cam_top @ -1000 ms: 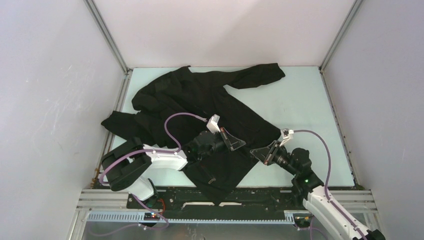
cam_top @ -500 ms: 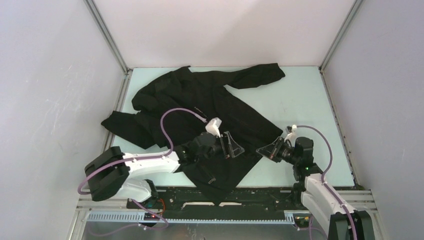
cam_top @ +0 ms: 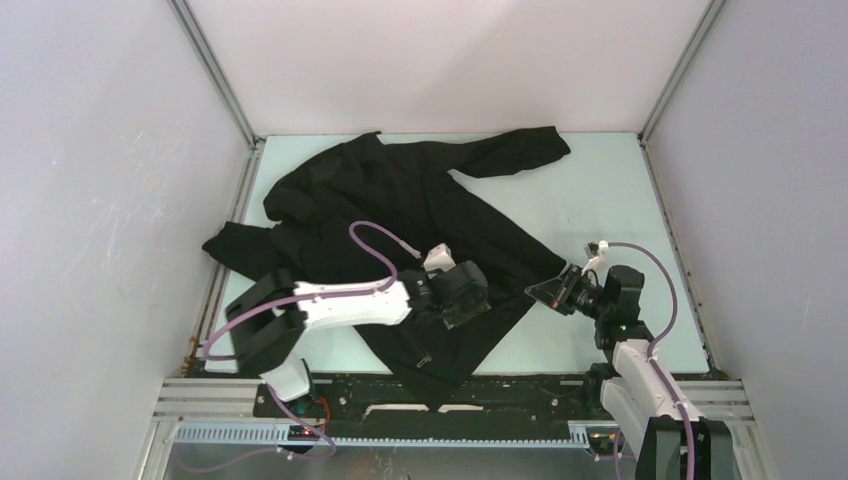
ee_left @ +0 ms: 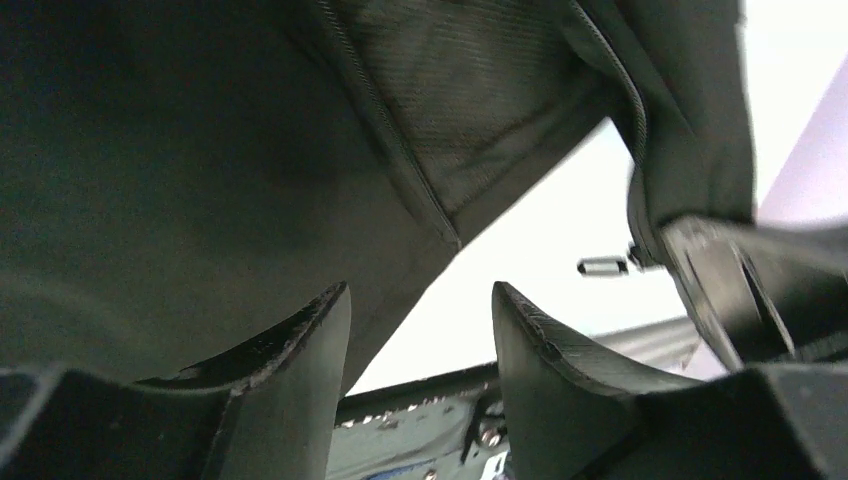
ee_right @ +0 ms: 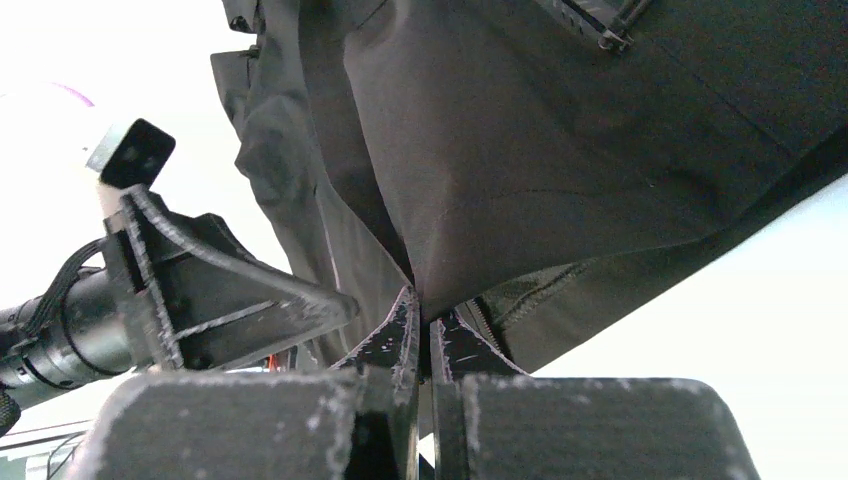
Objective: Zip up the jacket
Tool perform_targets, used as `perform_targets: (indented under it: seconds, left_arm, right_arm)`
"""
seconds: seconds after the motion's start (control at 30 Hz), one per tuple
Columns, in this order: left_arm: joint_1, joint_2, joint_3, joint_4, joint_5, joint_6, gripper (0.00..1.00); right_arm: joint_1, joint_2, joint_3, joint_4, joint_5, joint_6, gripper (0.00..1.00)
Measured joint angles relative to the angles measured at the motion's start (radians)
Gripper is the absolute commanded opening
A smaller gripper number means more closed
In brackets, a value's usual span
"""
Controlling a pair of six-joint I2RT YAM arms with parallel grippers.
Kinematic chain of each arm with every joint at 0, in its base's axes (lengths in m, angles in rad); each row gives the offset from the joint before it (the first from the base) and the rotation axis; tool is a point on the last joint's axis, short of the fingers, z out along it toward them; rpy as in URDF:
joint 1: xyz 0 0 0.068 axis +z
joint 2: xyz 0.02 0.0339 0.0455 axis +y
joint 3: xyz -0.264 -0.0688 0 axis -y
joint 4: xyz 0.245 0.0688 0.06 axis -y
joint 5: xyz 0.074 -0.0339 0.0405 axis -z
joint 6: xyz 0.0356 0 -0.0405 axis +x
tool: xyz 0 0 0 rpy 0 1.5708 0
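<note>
Here, the large black soft-fabric jacket (cam_top: 400, 200) sprawls over the pale green worktop (cam_top: 610, 200). Its upper body lies toward the far left, one sleeve is thrown out to the far right, and the hem tapers to the near middle, so its long axis slants from far left to near centre. The left hand (cam_top: 462, 295) hovers over the lower front panel, its fingers (ee_left: 290, 370) spread apart with nothing between them. In its wrist view a stitched zip line (ee_left: 385, 140) runs along the fabric edge just beyond that gap. Further right, a small silvery tab (ee_left: 603, 266) dangles beside a fold; whether it is the main slider I cannot tell. The right hand (cam_top: 553, 291) sits at the jacket's right edge, clamped on a pinch of black cloth drawn up into a peak. By my reading, the open left hand is nearer the zip edge.
</note>
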Motion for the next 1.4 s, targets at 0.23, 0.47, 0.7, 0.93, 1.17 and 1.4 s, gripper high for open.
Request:
perform_targets:
  seconds: [0.23, 0.47, 0.7, 0.93, 1.17, 1.4]
  left_arm:
    - [0.01, 0.267, 0.335, -0.321, 0.007, -0.225, 0.59]
    - [0.016, 0.323, 0.396, -0.44, 0.028, -0.349, 0.58]
    - [0.046, 0.403, 0.421, -0.47, 0.055, -0.41, 0.63]
    - [0.06, 0.443, 0.481, -0.524, 0.075, -0.447, 0.59]
    - [0.08, 0.539, 0.622, -0.639, 0.156, -0.441, 0.57]
    - [0.085, 0.542, 0.621, -0.642, 0.171, -0.441, 0.45]
  right_arm:
    - [-0.027, -0.04, 0.0, -0.039, -0.007, -0.039, 0.0]
    - [-0.059, -0.108, -0.005, -0.041, -0.016, -0.046, 0.0]
    - [-0.078, -0.157, -0.013, -0.058, -0.026, -0.047, 0.0]
    - [-0.081, -0.175, -0.02, -0.078, -0.033, -0.048, 0.0]
    - [-0.082, -0.23, -0.021, -0.109, -0.029, -0.058, 0.0]
    - [-0.084, -0.344, -0.021, -0.196, 0.001, -0.089, 0.0]
